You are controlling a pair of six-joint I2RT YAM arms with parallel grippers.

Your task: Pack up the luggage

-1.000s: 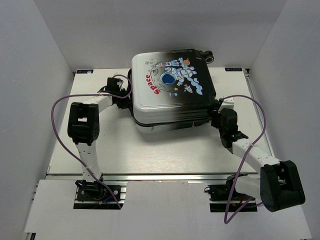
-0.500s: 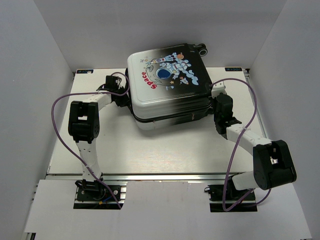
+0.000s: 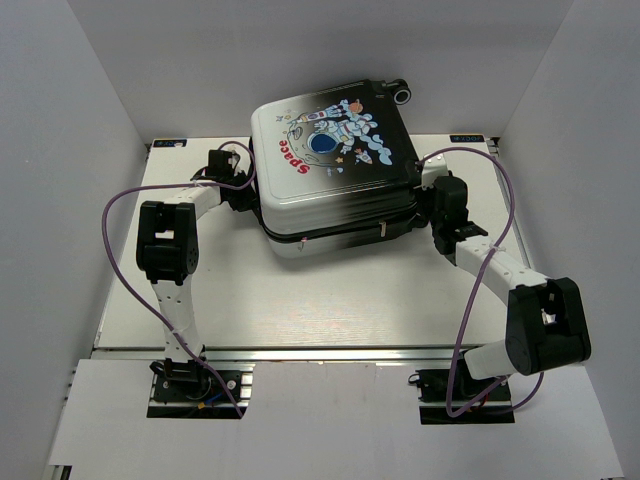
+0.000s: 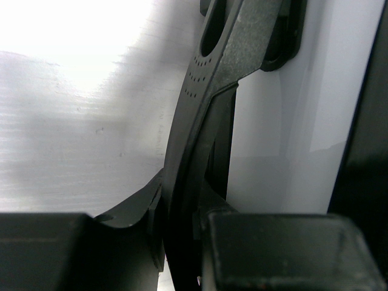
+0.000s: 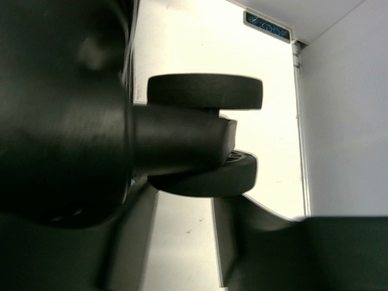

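Top external: luggage [image 3: 335,165] between left hand [image 3: 243,195], right hand [image 3: 427,203] (lid shut).

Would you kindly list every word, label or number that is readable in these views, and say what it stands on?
"Space": red letters on the printed shell of the luggage.
Right label, a dark strip at the far corner: too blurred to read.
Left label, at the other far corner: too small to read.
Nothing else is legible.

1. A pale grey table [image 3: 330,300] with a brushed metal surface carries everything.
2. The closed luggage [image 3: 335,170] sits at the middle of the far edge, its wheeled end toward the far-right corner.
3. Small blue stickers [image 3: 168,143] mark the two far corners.
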